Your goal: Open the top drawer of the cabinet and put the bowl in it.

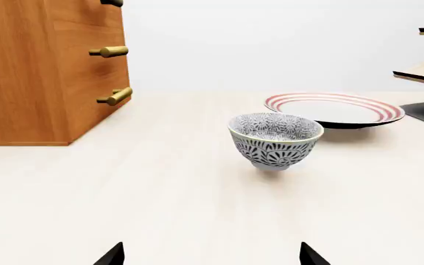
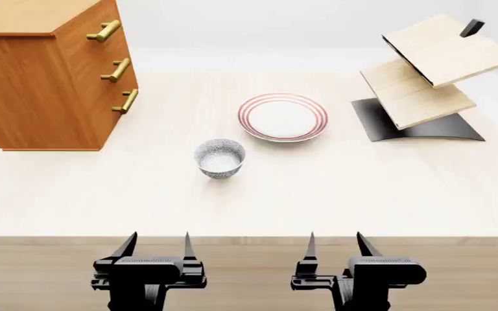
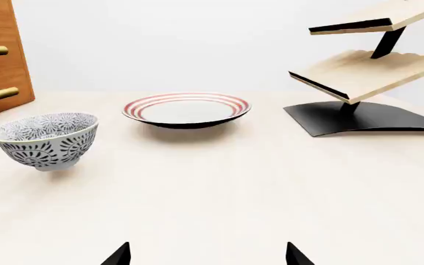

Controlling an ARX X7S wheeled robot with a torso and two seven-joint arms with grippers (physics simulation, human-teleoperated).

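- The left gripper (image 2: 156, 244) hung at the near edge of the counter (image 2: 318, 181), fingers spread wide and holding nothing.
- The right gripper (image 2: 336, 243) sat beside it, also spread wide and empty.
- The bowl (image 2: 220, 157) stood upright on the counter, ahead of the left gripper and slightly toward the right one, with bare counter between it and both.
- The cabinet (image 2: 46, 78) stood farther ahead and to the outer side of the left gripper, well apart from the bowl.
- The top drawer (image 2: 102, 26) was closed, its brass handle (image 2: 104, 31) facing the open counter; nothing stood in front of it.
- A red-ringed plate (image 2: 283, 117) lay just beyond the bowl, not touching it.
- A rack (image 2: 426, 78) of tilted pale boards on a black base stood ahead of the right gripper, on its outer side, clear of the path to the cabinet.
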